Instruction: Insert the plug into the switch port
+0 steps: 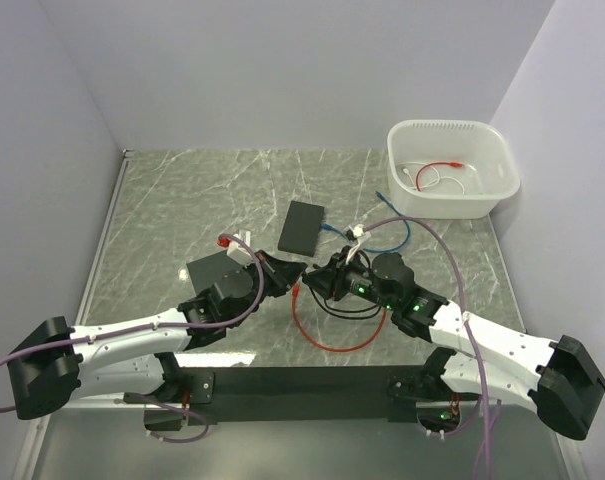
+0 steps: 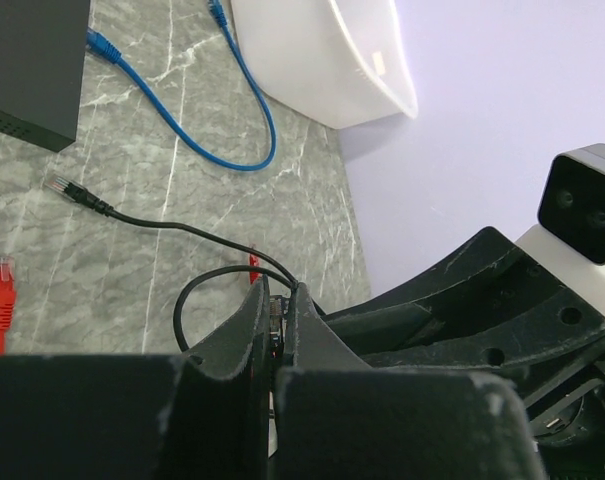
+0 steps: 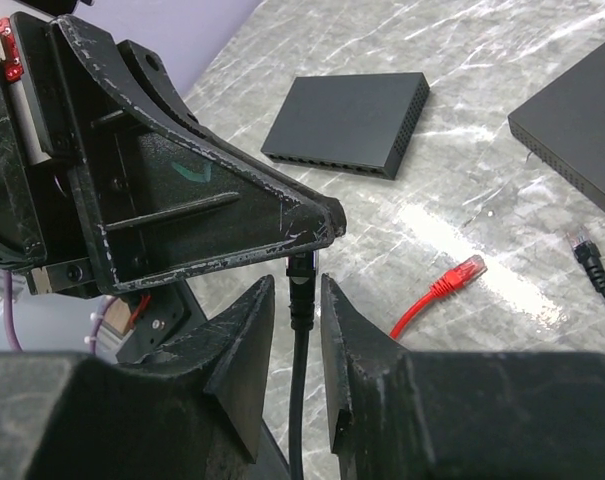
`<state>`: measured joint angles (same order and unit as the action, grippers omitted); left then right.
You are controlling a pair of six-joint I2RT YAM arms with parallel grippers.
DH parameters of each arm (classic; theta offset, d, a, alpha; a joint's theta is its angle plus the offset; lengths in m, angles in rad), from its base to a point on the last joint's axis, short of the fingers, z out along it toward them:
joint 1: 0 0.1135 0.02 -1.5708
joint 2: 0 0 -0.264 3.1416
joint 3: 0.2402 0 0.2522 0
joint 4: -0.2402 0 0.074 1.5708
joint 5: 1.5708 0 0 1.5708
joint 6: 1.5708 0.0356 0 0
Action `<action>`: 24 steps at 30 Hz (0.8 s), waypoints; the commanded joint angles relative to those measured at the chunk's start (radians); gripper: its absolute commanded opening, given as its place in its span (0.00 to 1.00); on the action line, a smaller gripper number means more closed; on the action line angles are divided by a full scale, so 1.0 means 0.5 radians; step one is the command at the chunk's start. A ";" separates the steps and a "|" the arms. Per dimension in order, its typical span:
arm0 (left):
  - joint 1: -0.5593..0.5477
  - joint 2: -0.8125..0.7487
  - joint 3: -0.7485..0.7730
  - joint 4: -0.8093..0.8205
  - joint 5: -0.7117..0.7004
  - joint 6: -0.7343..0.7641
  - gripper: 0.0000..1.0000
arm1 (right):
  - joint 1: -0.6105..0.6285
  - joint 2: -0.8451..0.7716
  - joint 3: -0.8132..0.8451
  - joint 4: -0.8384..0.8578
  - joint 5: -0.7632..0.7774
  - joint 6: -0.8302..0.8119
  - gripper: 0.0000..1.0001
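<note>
Above the middle of the tabletop [image 1: 182,190] the two arms meet tip to tip. Each reaches inward from its base at the near edge, with the forearm low and the wrist turned toward the other.

The left pincer [image 2: 274,300] is clenched, its fingers [image 2: 250,335] nearly together with the black plug [image 3: 301,280] caught at their tip. The plug is held in the air, clear of the stone.

The right pincer [image 3: 297,295] points nearly level at it. Its fingers [image 3: 244,345] are slightly parted and straddle the black cable [image 3: 298,400], with a thin gap on each side. The cable runs roughly level between them to the plug. Its other end lies loose on the tabletop just beside the far switch [image 1: 302,227].

A second switch [image 1: 210,270] sits partly under the left forearm. Only the far switch has a plug in it, and both are apart from the held plug.

A red cable [image 1: 332,340] curves on the tabletop beneath the pincers. A blue cable [image 1: 387,235] lies toward the white bin [image 1: 482,200] in the far right corner.
</note>
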<state>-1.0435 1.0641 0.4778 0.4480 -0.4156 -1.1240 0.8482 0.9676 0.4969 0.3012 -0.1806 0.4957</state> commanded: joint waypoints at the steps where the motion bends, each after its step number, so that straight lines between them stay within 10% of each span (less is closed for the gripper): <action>1: 0.007 0.001 -0.005 0.122 0.021 -0.041 0.01 | 0.019 0.019 0.049 0.109 0.015 0.012 0.31; 18: 0.010 0.001 -0.014 0.110 0.012 -0.047 0.01 | 0.031 0.022 0.040 0.128 0.045 0.021 0.05; 24: 0.013 0.035 -0.008 0.074 0.037 -0.041 0.40 | 0.031 0.010 0.037 0.091 0.082 0.018 0.00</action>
<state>-1.0409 1.0752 0.4770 0.4549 -0.4129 -1.1343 0.8551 0.9859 0.4969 0.3065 -0.1638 0.5049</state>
